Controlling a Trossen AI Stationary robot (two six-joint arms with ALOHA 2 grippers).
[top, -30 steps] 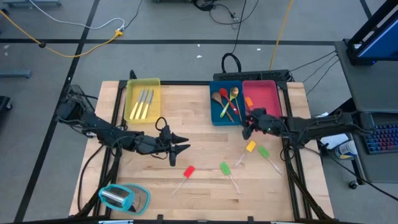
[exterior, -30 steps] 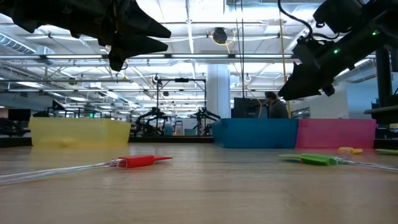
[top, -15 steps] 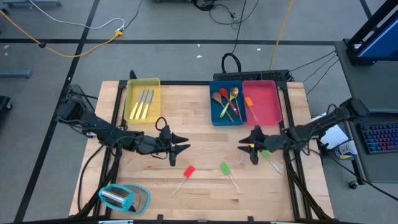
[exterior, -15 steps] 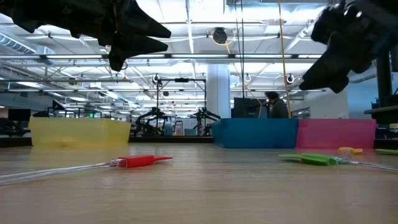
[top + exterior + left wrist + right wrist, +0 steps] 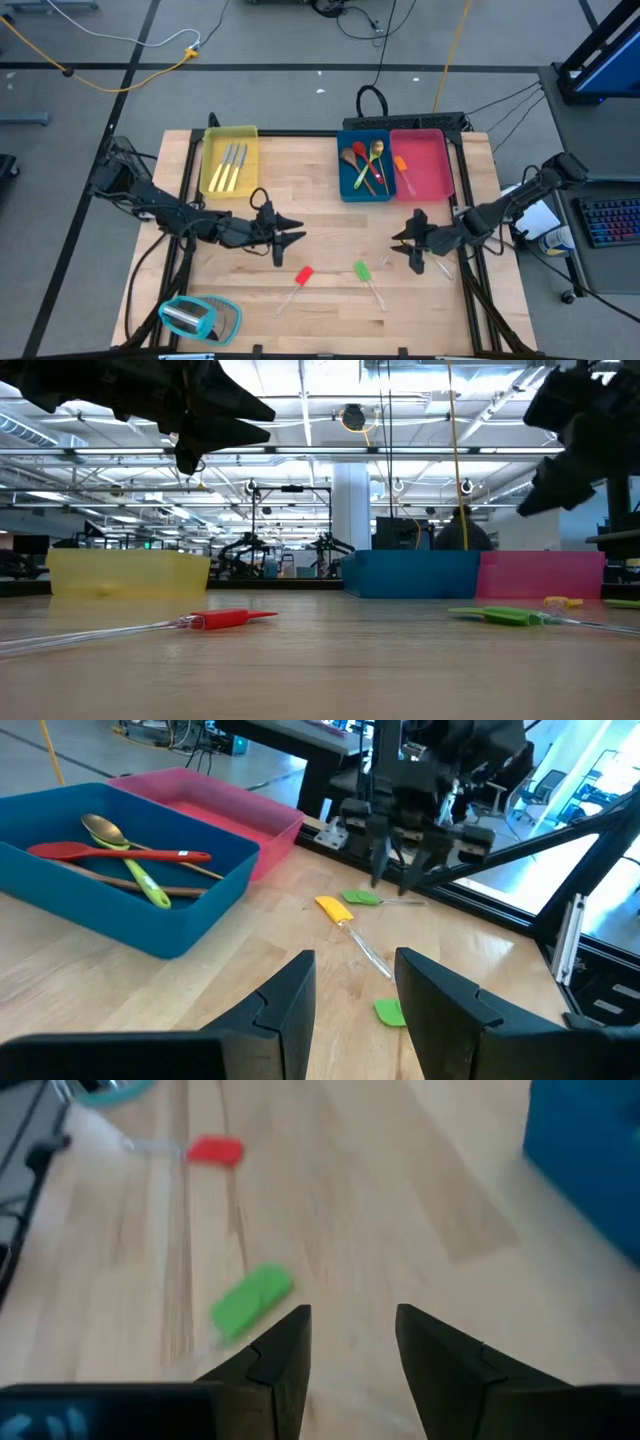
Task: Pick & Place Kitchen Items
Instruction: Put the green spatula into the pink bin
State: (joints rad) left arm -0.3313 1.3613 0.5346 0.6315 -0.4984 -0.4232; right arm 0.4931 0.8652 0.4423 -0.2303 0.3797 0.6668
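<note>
You are between placements: the right gripper point(image 5: 413, 243) hangs above the table in front of the pink tray point(image 5: 430, 172), its fingers apart with nothing between them, over the spot where the yellow-headed spatula point(image 5: 334, 908) and a green-headed spatula point(image 5: 362, 898) lie side by side. From the left wrist view those two heads sit just under its fingertips, not yet touched, so the step in hand looks like the reach for the next pick. Your next move calls for lining the fingers across one thin clear handle and coming straight down; the pair lie close, so take care not to nudge the neighbour. Further from the pink tray, toward the table's front, a second green-headed spatula point(image 5: 361, 270) and the red-headed spatula point(image 5: 303, 275) wait, well apart from that gripper. The left gripper point(image 5: 287, 237) waits over the table's middle, in front of the yellow tray point(image 5: 250, 135), fingers parted and empty.
</note>
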